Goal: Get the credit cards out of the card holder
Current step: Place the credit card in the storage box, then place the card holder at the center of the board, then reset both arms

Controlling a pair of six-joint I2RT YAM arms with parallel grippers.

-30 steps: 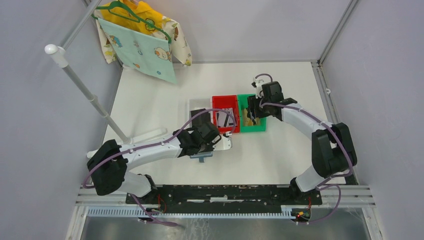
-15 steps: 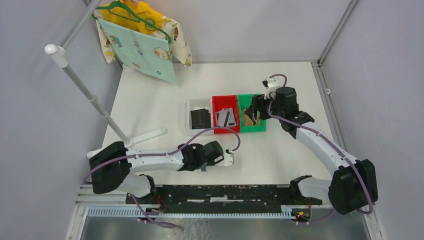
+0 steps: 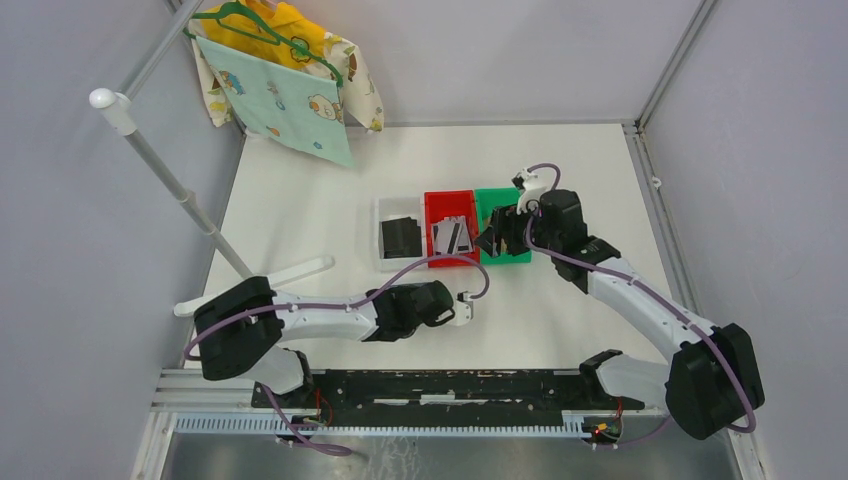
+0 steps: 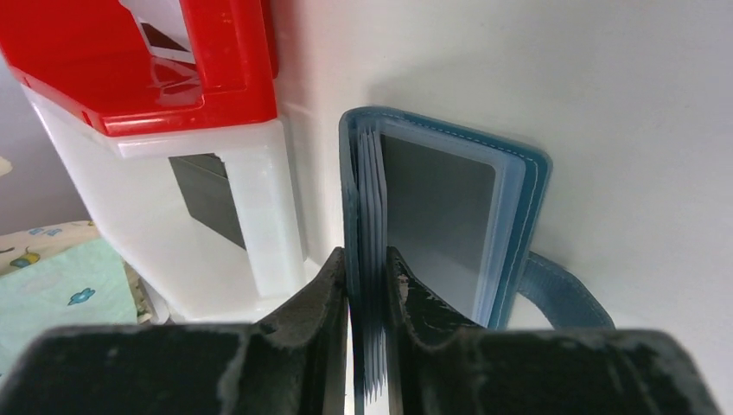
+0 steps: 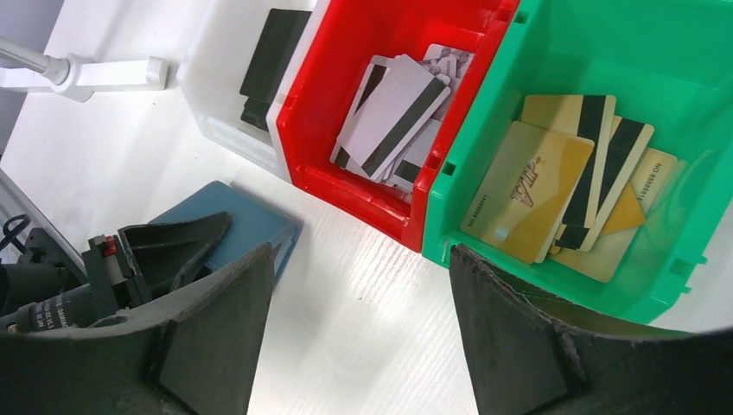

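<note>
top view: we record the left gripper (image 3: 462,305) low at the table, the red bin (image 3: 449,194) beyond it. the right gripper (image 3: 497,240) hangs at the green bin (image 3: 505,195).
left wrist: its jaws pinch the clear leaves of the card holder (image 4: 449,207), which projects ahead of the fingertips.
right wrist: this claw is spread, gripping nothing. the credit cards (image 5: 540,186) lie in the bins ahead of it, and the holder sits to its left.
</note>
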